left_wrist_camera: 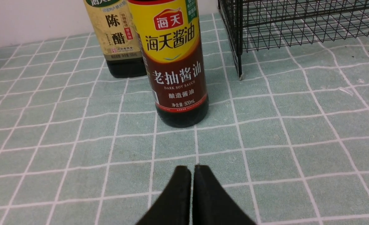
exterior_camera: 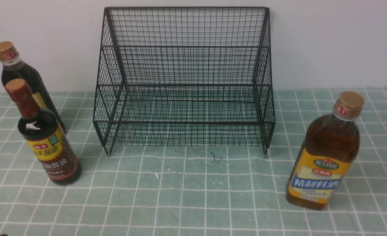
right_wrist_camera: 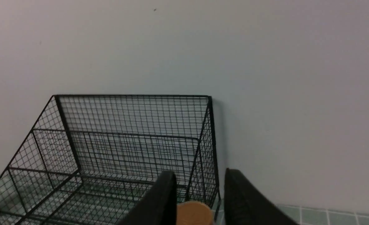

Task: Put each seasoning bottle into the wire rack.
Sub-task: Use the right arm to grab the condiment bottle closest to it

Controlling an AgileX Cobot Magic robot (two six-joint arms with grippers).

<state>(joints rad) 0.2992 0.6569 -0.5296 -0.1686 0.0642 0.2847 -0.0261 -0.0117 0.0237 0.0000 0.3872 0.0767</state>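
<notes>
1. Left: my left claw (left_wrist_camera: 192,170) is closed on nothing, facing the soy bottle (exterior_camera: 47,147) on the counter (exterior_camera: 193,203). The vinegar bottle (exterior_camera: 19,73) stands just behind it; a wide grasp may topple it.
2. Centre: the wire rack (exterior_camera: 183,82) holds no bottle; its front rail may catch a bottle base.
3. Right: my right claw (right_wrist_camera: 200,178) is open, empty; the tall amber bottle (exterior_camera: 324,157) may tip if nudged.

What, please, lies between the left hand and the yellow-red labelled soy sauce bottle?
Only bare green checked tablecloth separates the left hand from that soy sauce bottle; the left wrist view shows it.
</notes>
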